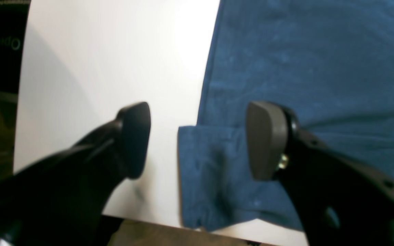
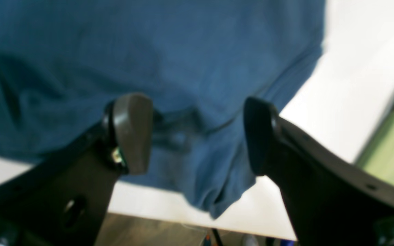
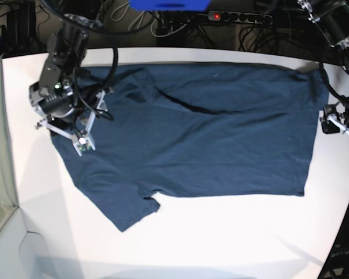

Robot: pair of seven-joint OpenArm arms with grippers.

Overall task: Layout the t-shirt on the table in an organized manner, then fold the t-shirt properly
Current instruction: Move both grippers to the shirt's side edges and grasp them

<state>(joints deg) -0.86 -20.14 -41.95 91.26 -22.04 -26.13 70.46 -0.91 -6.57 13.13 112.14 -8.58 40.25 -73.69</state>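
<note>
Base view shows the t-shirt [image 3: 209,133] spread across the table [image 3: 232,238]; layout looks nearly finished. Both the left gripper [image 1: 198,140] and the right gripper [image 2: 198,133] gape wide, empty; folding probably needs pinching opposite edges.

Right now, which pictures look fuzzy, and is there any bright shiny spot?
Right wrist view: fuzziest, the t-shirt and the open right gripper are soft-edged. Left wrist view: a little blurry, with a washed-out white glare on the table beside the cloth; the open left gripper casts a faint dark shadow below. Base view: sharpest, evenly lit, no strong glare.
</note>
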